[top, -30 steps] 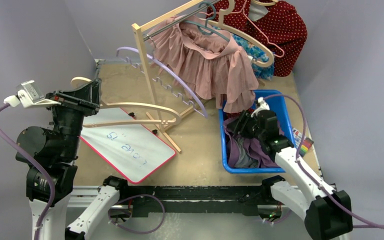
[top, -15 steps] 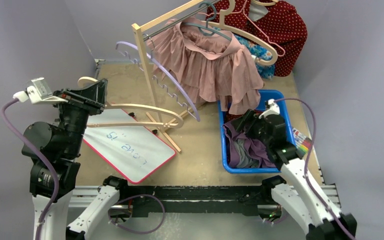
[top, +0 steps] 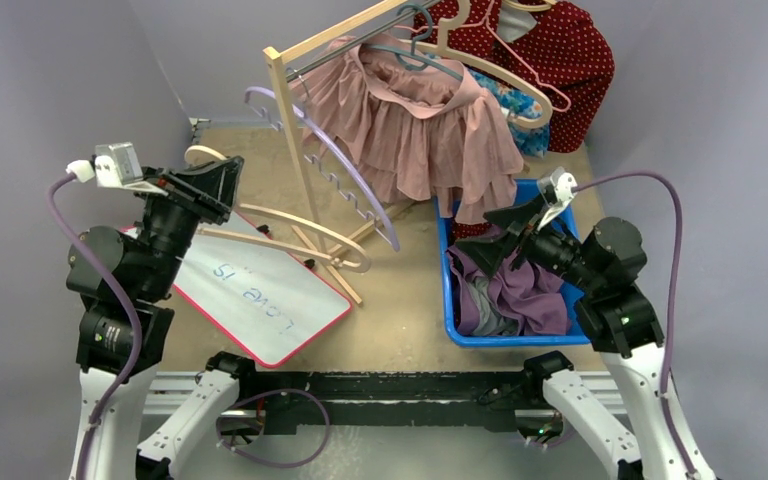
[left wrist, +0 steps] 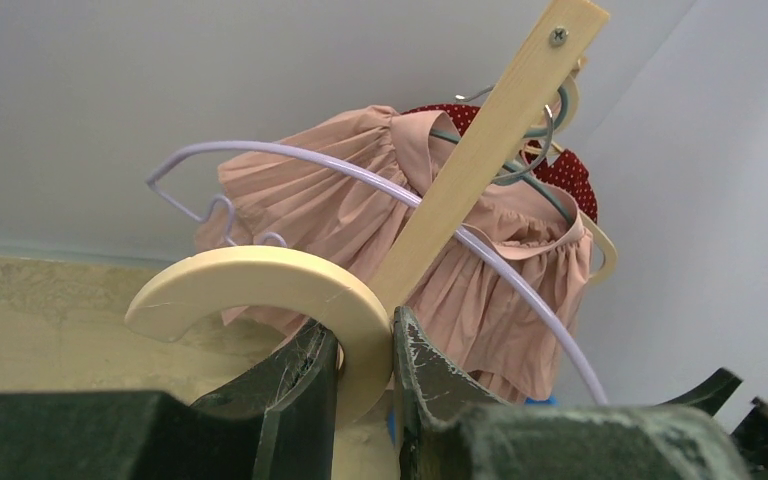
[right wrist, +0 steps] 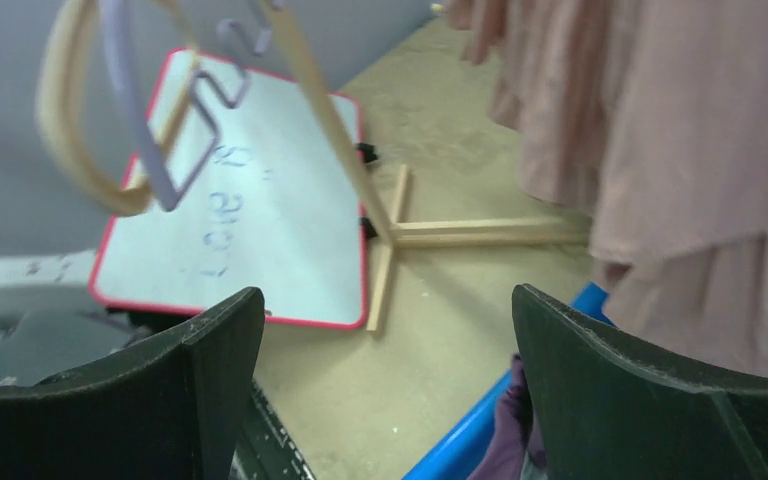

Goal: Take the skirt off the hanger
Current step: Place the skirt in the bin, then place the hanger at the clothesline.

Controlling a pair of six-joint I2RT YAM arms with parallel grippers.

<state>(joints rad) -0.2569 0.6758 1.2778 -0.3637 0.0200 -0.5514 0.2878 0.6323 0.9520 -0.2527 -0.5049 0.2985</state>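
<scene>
Left gripper (left wrist: 365, 352): jaws narrow, clamped on the curved hook of the wooden hanger (left wrist: 260, 285). The hanger's arms extend ahead of the jaws and are bare.

Right gripper (right wrist: 385, 300): jaws spread wide, nothing between them. The purple skirt (top: 525, 295) lies crumpled well below these jaws, inside the blue bin (top: 505, 340). A pink pleated skirt (top: 430, 130) hangs beyond and above them on the wooden rack (top: 285, 110).
</scene>
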